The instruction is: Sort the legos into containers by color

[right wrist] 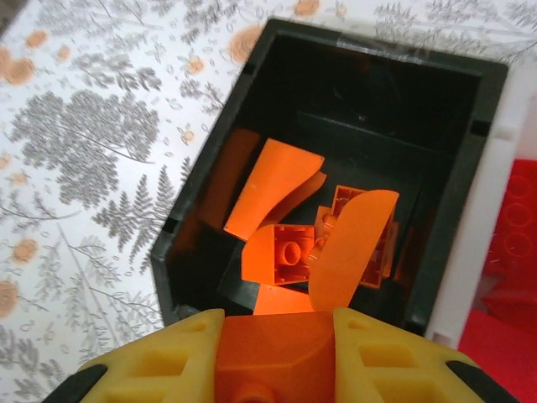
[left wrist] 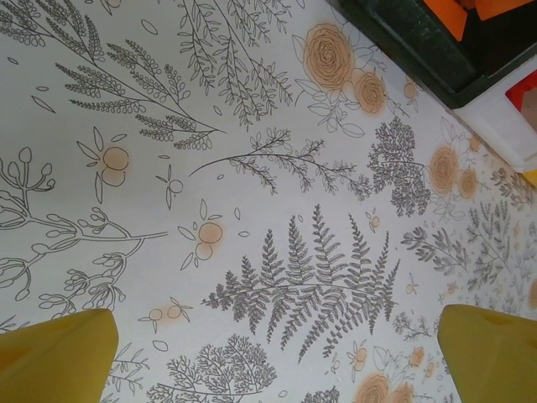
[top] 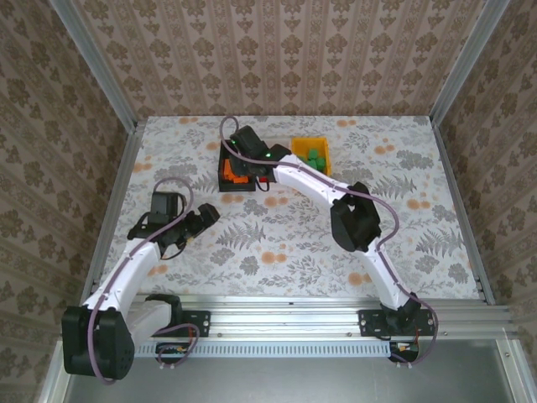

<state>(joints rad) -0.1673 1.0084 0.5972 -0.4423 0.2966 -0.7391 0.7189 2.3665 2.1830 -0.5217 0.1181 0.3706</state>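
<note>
Floral bench (top: 277, 252): right claw (right wrist: 277, 327) clamps orange brick (right wrist: 270, 363) above black bin (right wrist: 403, 109); release dead-centre, low. Left claw (left wrist: 277, 361) gapes, idle.

Floral-print table (top: 252, 243) carries black bin (right wrist: 369, 92), white bin (right wrist: 474, 243), yellow bin (top: 302, 141), side by side.

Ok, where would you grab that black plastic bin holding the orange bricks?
Its side wall facing the patterned table, from above, straddling the rim: the black plastic bin is open-topped, and its opposite wall sits against the white plastic bin.
</note>
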